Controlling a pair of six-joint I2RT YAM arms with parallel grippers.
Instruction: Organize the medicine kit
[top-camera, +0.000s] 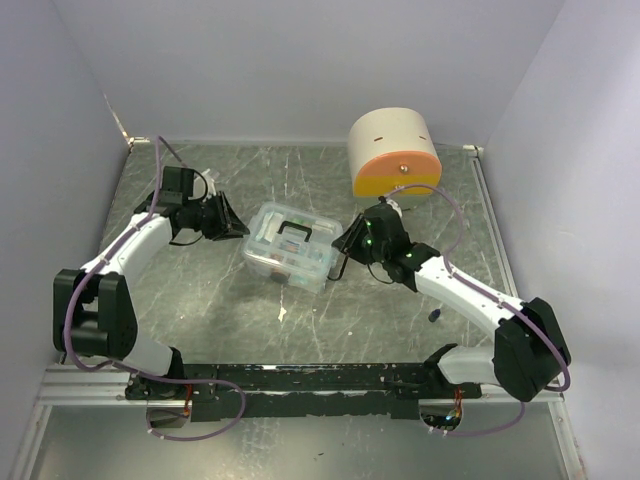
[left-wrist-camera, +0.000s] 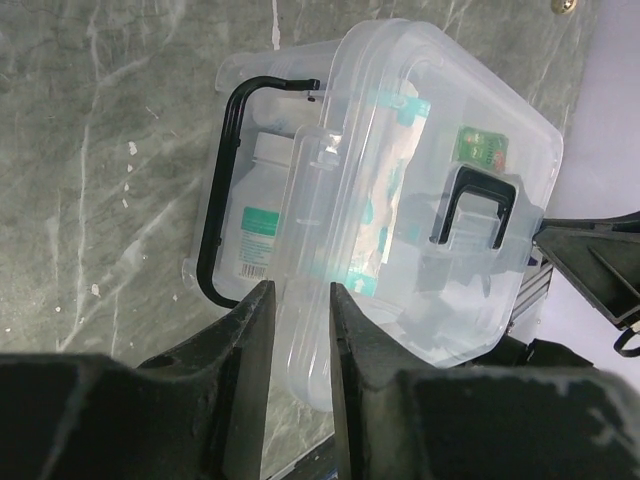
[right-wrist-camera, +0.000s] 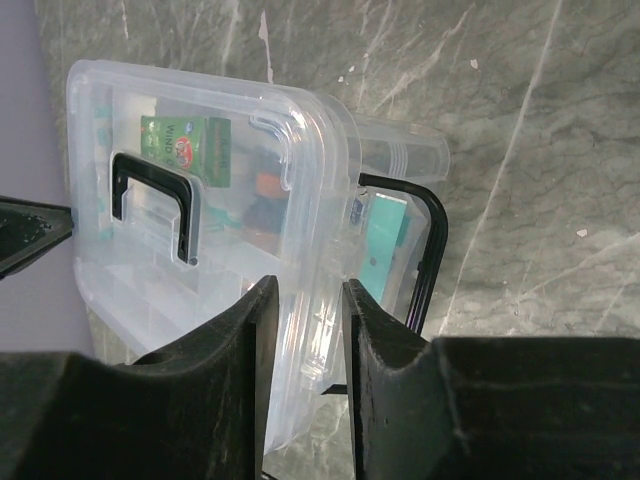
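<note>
— We see a grey marbled table (top-camera: 400, 320) with plain pale walls around it. Where does the medicine kit (top-camera: 290, 248) sit?
— We find it near the middle of the table, between the two arms. Its clear lid is on and the black handle (left-wrist-camera: 478, 205) is set into the lid. A beige cabinet (top-camera: 393, 150) with an orange-and-yellow front stands behind it, well apart.
— And the left gripper (left-wrist-camera: 302, 295)?
— We see its jaws narrow, closed on the clear clip (left-wrist-camera: 318, 190) at the kit's end.
— The right gripper (right-wrist-camera: 310, 295)?
— We see the same at the opposite end: narrow jaws pinching the lid's rim.
— What do we make out inside?
— Through the plastic we see a white bottle (left-wrist-camera: 262, 215) with a teal label, and a green packet (right-wrist-camera: 185, 148) under the lid. A thin black loop (left-wrist-camera: 215, 200) curves along the kit's side by the bottle.
</note>
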